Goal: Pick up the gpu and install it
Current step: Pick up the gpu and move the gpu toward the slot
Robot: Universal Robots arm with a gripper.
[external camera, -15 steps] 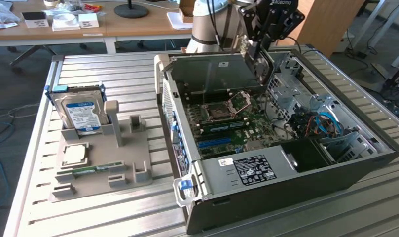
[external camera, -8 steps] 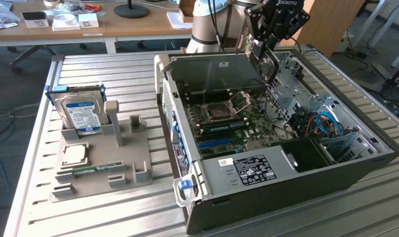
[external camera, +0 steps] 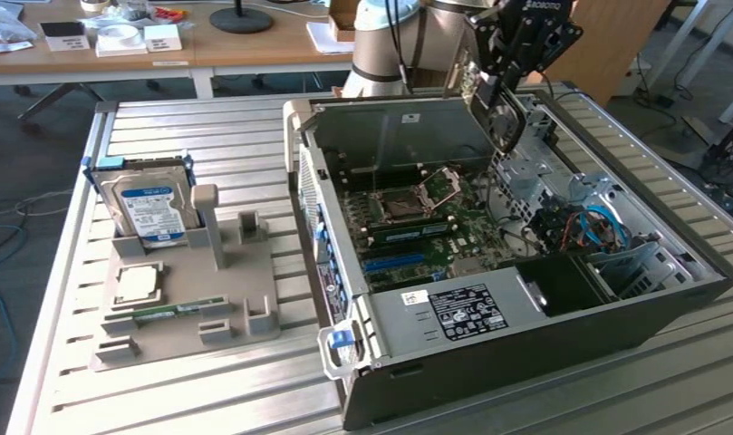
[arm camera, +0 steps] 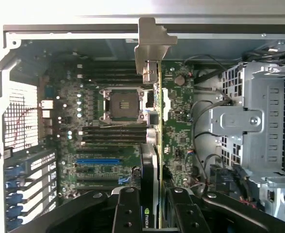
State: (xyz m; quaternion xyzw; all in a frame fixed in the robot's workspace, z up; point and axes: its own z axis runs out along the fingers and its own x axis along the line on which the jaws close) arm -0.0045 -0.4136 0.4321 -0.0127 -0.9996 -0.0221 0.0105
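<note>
Exterior view: pick-up done, install not. Up over the open pc case (external camera: 608, 344), gripper (external camera: 496, 91) pinched narrow on the gpu (external camera: 503, 122). Card hanging on edge right beneath the fingers, dark fan side facing exterior view's left. Not yet seated: clear gap betw. card's lower edge and motherboard (external camera: 438, 227) below gripper. Well off from gripper, toward exterior view's left: grey parts tray (external camera: 227, 281) w/ hard drive (external camera: 149, 204) stood upright, processor chip (external camera: 137, 283) and memory stick (external camera: 160, 313) lying flat in front of it. None of those near gripper.

Wrist view: looking down along the card into the case. Gpu (arm camera: 151, 160) edge-on betw. the two fingers (arm camera: 128, 208), one on each face, so gripper (arm camera: 153, 194) closed on card, not wide. Metal bracket (arm camera: 150, 46) at card's end farthest from gripper, close to case's back wall. Under gripper: motherboard (arm camera: 181, 131), w/ processor socket (arm camera: 123, 104) on one side of card and drive cage (arm camera: 249, 126) on the other. Blue slot (arm camera: 98, 160) plus dark slots next to it on socket side, all bare, nothing plugged in. Card's edge seemingly off to the side of those slots, not in one.

Judged abt. halfway: grabbed, lifted, brought over case. Left to do: lining up w/ slot, seating, letting go. Slot latch too small to tell.
</note>
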